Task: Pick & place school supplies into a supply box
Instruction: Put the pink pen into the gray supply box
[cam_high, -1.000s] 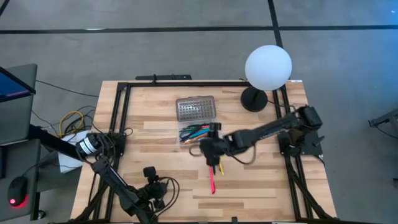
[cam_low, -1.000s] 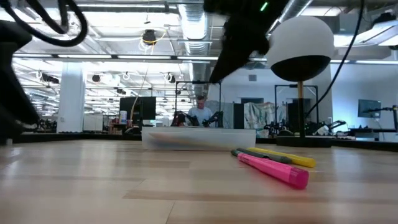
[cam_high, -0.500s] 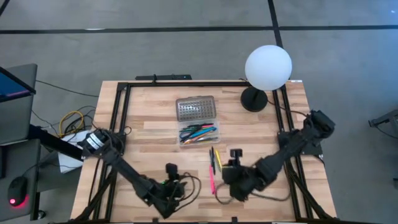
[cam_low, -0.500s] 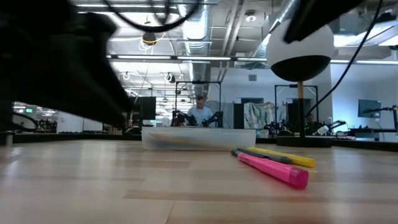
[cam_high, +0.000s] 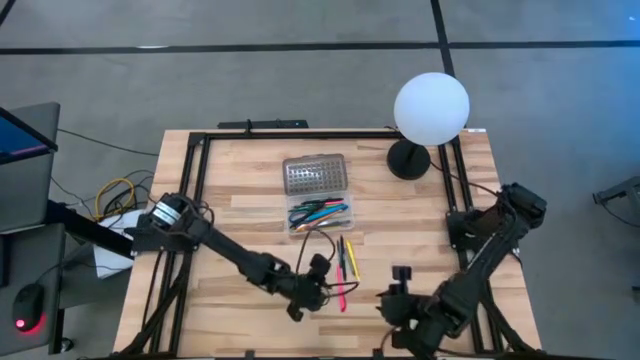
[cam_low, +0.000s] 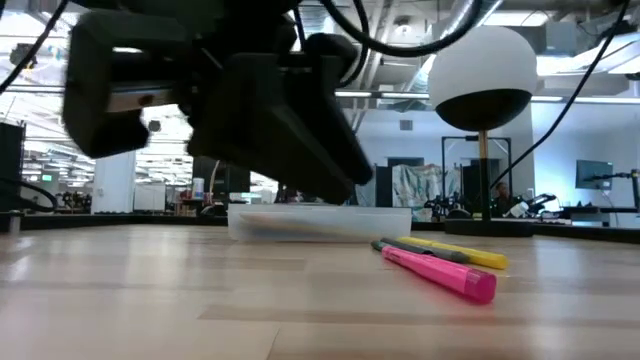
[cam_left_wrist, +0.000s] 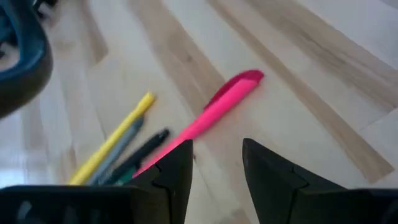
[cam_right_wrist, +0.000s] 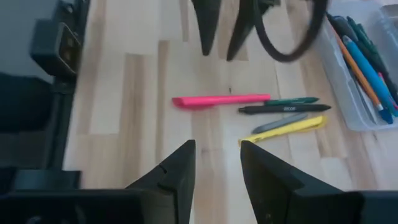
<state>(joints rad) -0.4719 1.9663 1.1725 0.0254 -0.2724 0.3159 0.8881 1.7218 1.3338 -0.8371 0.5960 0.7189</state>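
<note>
The supply box's clear tray (cam_high: 320, 215) lies on the table with several pens in it; its grey dotted lid (cam_high: 315, 175) lies open beyond it. A pink marker (cam_high: 340, 287) (cam_left_wrist: 221, 109) lies flat on the wood, with yellow (cam_right_wrist: 289, 126), grey, black and green pens beside it. My left gripper (cam_high: 322, 287) (cam_left_wrist: 217, 144) is open and hangs just short of the pink marker, touching nothing. My right gripper (cam_high: 390, 302) (cam_right_wrist: 214, 148) is open near the table's near edge, facing the loose pens. No scissors show.
A white globe lamp (cam_high: 430, 108) on a black base (cam_high: 408, 160) stands at the far right corner. Black frame rails (cam_high: 195, 190) run along the table's sides. Bare wood lies left of the box and along the near edge.
My right gripper has drawn back from beside the box toward the near edge and right. My left gripper has swung from the near left corner toward the right, ending next to the pink marker. The pens on the table have stayed put.
</note>
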